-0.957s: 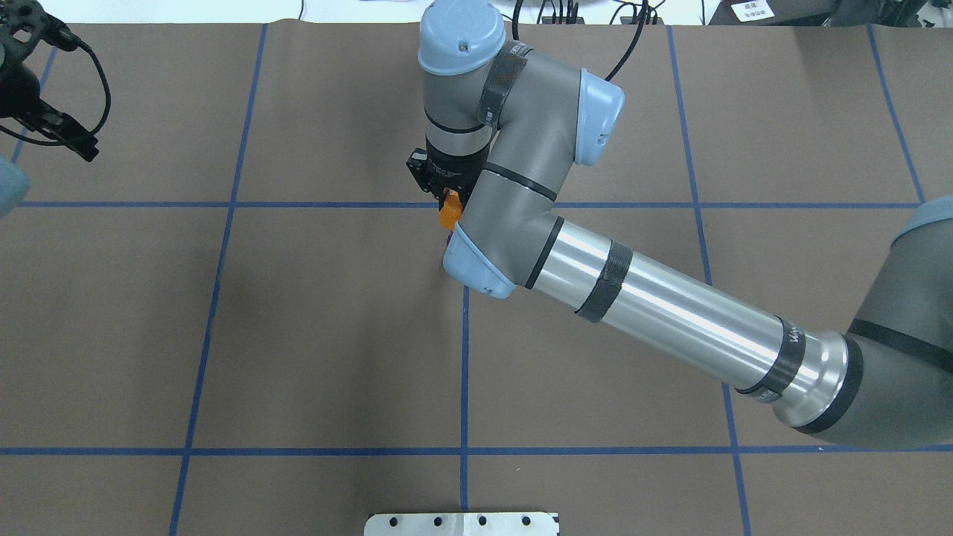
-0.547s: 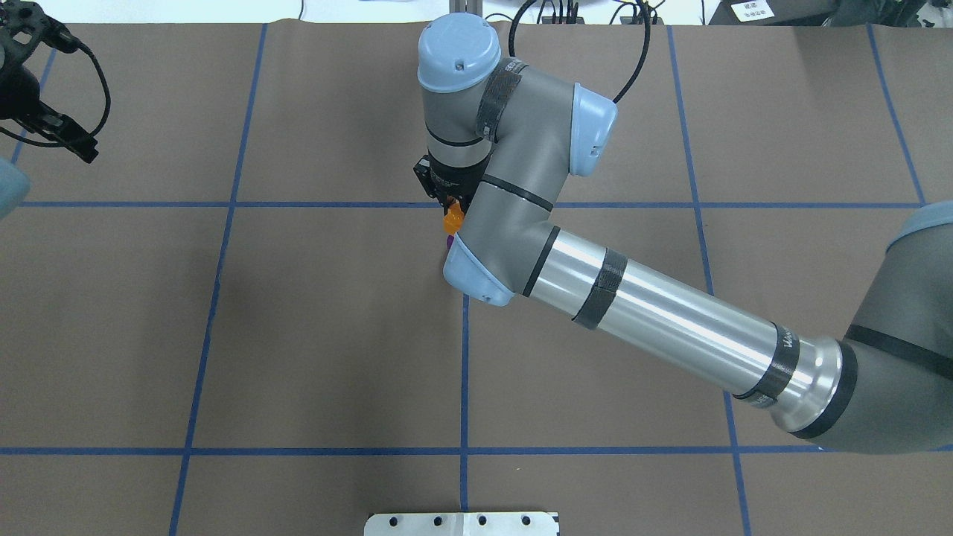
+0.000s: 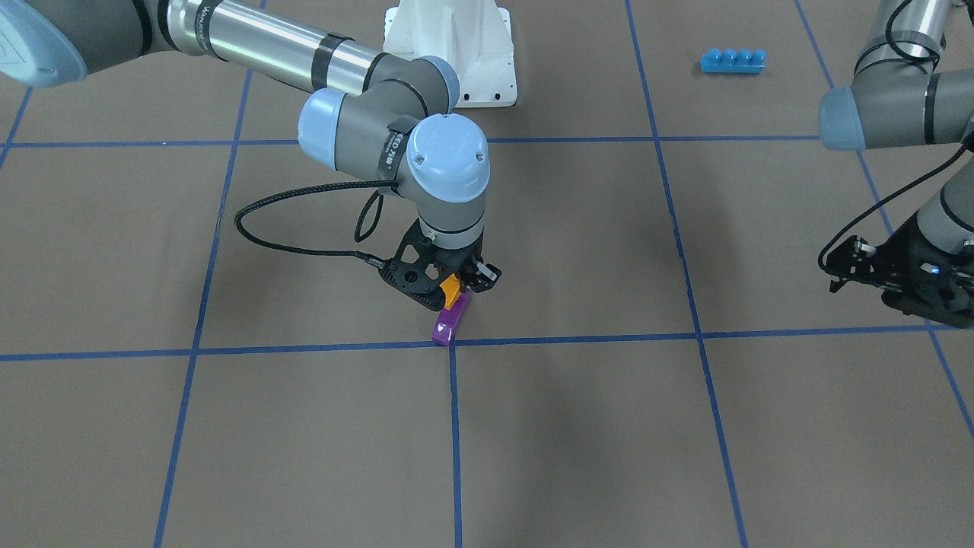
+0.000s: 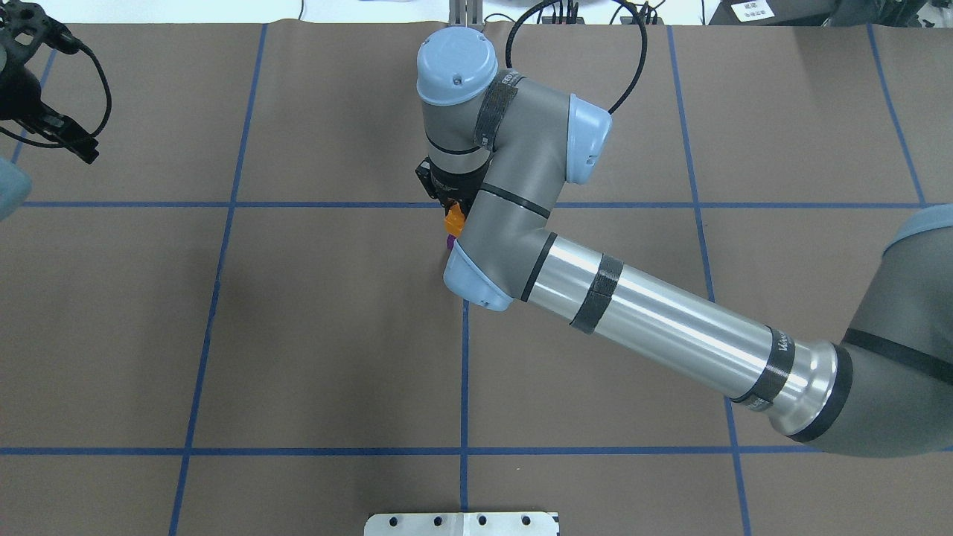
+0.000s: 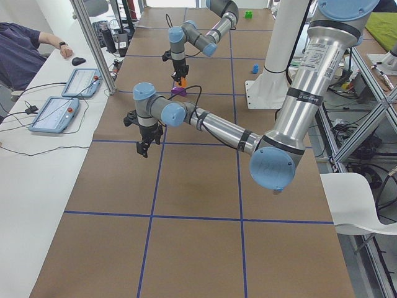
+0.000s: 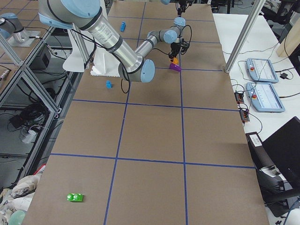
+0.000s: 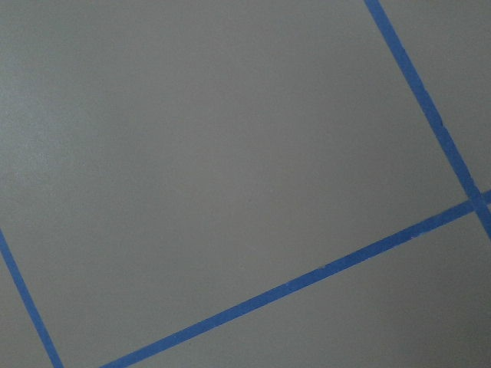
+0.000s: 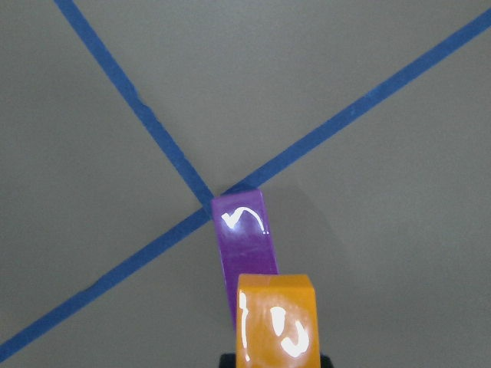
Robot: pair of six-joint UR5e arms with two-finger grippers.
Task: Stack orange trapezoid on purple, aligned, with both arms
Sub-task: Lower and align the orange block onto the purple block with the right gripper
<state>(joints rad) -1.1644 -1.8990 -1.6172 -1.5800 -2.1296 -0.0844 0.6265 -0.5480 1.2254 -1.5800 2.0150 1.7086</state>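
The right tool [image 3: 456,285] grips the orange trapezoid [image 3: 450,290] over one end of the purple brick [image 3: 449,323], which lies mid-table [image 3: 609,426] at a tape crossing [image 3: 452,341]. I cannot tell whether the two touch, so pick-up looks done, while seating and release look not yet done. The left tool [image 3: 841,268] hangs well apart; whether it is open or closed cannot be told.

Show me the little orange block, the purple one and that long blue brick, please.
orange trapezoid [image 3: 450,288], exterior front-facing view, on its visible side face.
purple brick [image 3: 444,330], exterior front-facing view, on the end by the tape crossing.
long blue brick [image 3: 732,63], exterior front-facing view, on its middle, below the studs.
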